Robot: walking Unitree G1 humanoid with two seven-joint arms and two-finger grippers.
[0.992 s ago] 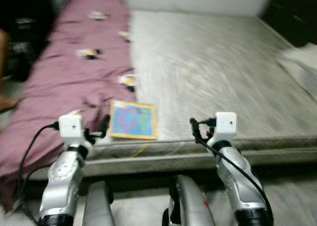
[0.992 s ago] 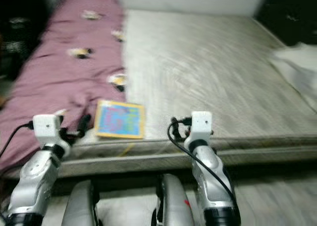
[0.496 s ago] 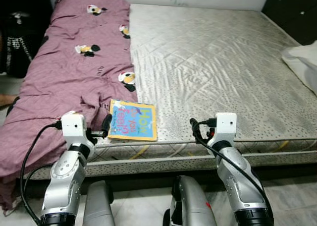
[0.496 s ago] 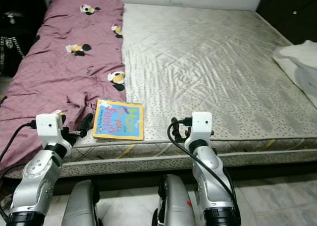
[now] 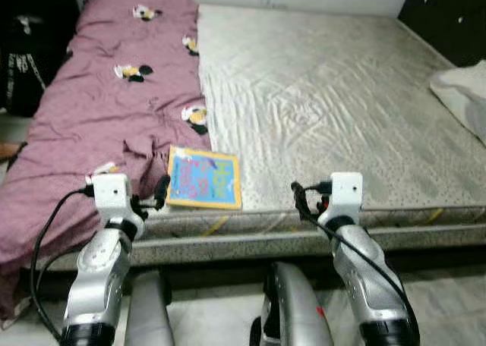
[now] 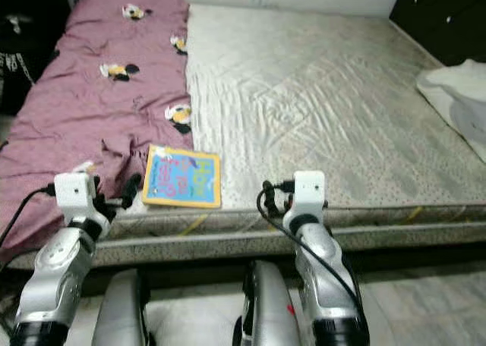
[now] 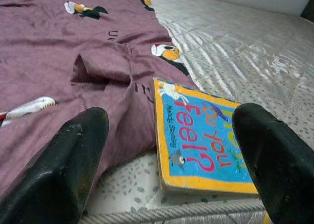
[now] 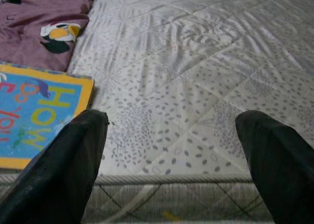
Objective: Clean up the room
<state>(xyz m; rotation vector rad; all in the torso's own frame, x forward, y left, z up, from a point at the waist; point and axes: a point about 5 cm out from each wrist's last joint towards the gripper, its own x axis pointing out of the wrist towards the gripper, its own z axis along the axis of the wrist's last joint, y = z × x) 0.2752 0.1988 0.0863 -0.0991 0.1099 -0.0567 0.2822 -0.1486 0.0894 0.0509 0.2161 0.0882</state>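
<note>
Both of my grippers are raised in front of the bed edge and both are empty: the left gripper (image 7: 169, 160) has its two black fingers (image 7: 73, 160) spread wide apart, with the book seen in the gap between them, and the right gripper (image 8: 171, 155) is spread wide in the same way, holding nothing, above the front edge of the mattress. In the head views the left gripper (image 5: 156, 198) is just beside the near left corner of the book, not touching it, and the right gripper (image 5: 300, 194) is to the right of the book, apart from it. The book (image 5: 203, 178) is a thin children's book with a blue cover and a yellow border; it lies flat on the mattress close to the front edge, and its left side is touching the edge of the purple blanket. The purple blanket (image 5: 114, 111) covers the left part of the bed and hangs over the front corner; it has small cartoon figures printed on it. The grey quilted mattress (image 5: 342, 111) is bare on the right of the blanket. At the far right side of the bed lies some white fabric (image 5: 463, 88). A dark piece of furniture (image 5: 444, 16) stands behind it at the right corner.
</note>
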